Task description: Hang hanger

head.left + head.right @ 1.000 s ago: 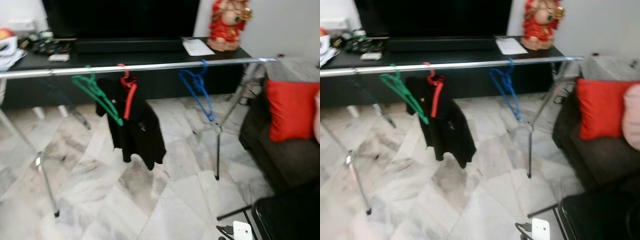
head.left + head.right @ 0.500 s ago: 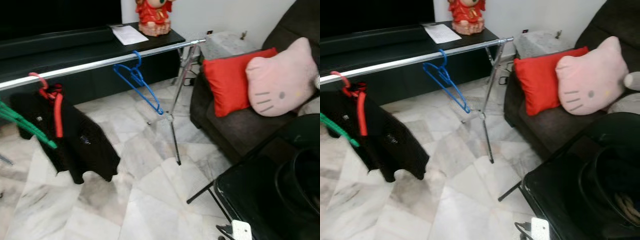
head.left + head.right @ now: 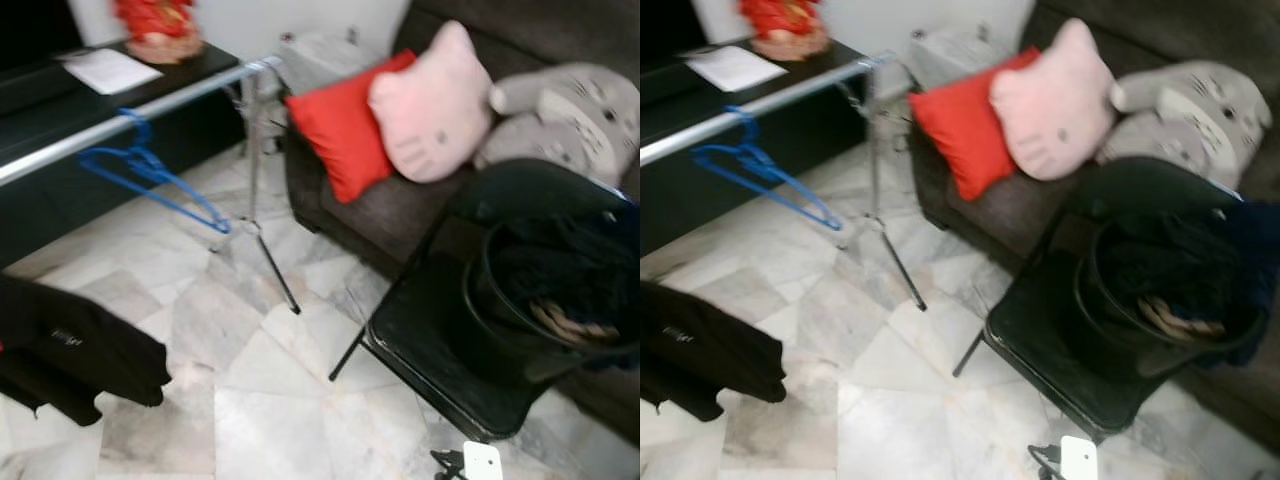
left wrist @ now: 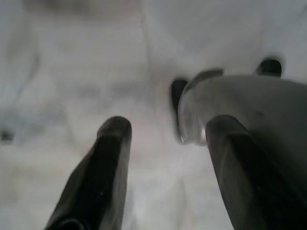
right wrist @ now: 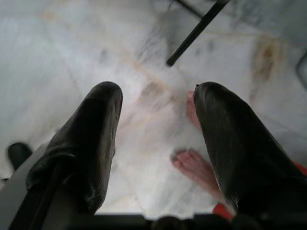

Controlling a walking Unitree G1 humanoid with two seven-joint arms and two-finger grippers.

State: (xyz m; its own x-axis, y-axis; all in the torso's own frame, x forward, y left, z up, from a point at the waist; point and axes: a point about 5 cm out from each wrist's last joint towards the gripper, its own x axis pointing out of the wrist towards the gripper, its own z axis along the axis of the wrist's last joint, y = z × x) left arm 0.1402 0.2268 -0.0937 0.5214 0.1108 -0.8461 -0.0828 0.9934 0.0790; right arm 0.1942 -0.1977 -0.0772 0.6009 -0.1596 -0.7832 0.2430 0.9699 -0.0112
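Hanger time: a blue hanger (image 3: 150, 178) hangs by its hook on a long silver rail (image 3: 130, 118), near the end of the rail where the thin metal legs (image 3: 262, 230) go down to the marble floor (image 3: 230, 400). Behind the rail sits a low black cabinet (image 3: 60, 100) with a white paper (image 3: 105, 68) and a red figure (image 3: 155, 20) on top. A black shirt (image 3: 70, 350) shows at the left edge of the head views, low over the floor; what holds it up is out of the picture. On the right is a dark sofa (image 3: 400, 215) with a red cushion (image 3: 340, 125), a pink cat-face pillow (image 3: 430, 105) and a gray plush toy (image 3: 565, 110) side by side. In front of the sofa stands a black chair (image 3: 440, 360), and on it sits a black basket (image 3: 545, 300) with dark clothes inside. A small white plug box (image 3: 482, 463) shows near the bottom edge of the head views, moving along with my head. The left gripper (image 4: 165, 143) points down at the pale floor with its two fingers (image 4: 108, 163) apart and nothing between them. The right gripper (image 5: 156, 143) also points at the floor, fingers (image 5: 91, 139) spread wide and holding nothing. A person's bare toes (image 5: 196, 165) show on the floor beyond the right gripper, and a thin black chair leg (image 5: 196, 31) stands farther off.
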